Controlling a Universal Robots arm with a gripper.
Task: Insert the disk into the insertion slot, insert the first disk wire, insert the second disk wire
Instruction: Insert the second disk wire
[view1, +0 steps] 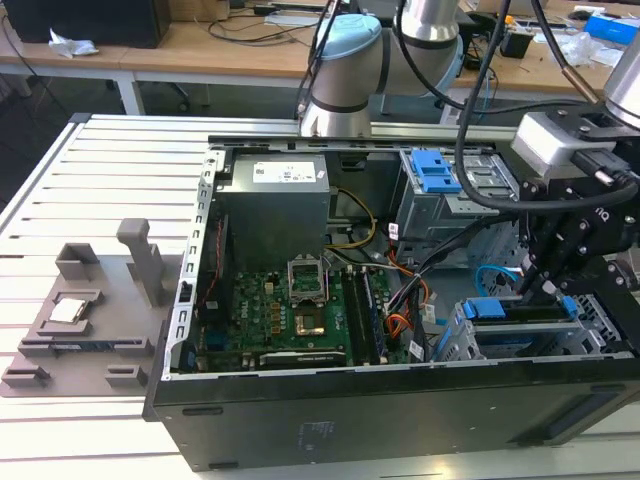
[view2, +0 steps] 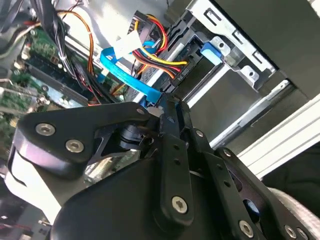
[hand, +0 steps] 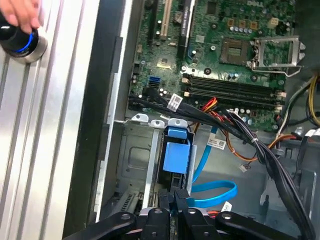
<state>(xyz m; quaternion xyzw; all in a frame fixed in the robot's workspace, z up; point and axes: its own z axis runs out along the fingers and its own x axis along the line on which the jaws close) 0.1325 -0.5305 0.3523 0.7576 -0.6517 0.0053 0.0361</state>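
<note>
- In the exterior view I see my gripper (view1: 545, 283) at the right of the frame, low over the insertion slot (view1: 500, 345) in the lower right of the open computer case (view1: 300, 440).
- The disk (view1: 520, 312) sits in that slot already; its blue carrier edge shows just below the fingertips.
- In the first wrist view the fingers (hand: 176, 197) are pressed together at the bottom centre, pinching something dark at the end of the disk (hand: 176, 157); I cannot tell what.
- A flat blue cable (hand: 215, 195) loops just beside them.
- The motherboard (hand: 235, 55) fills the upper right.
- A person's hand (hand: 17, 12) rests on a round button (hand: 20, 42) in the upper left corner.
</note>
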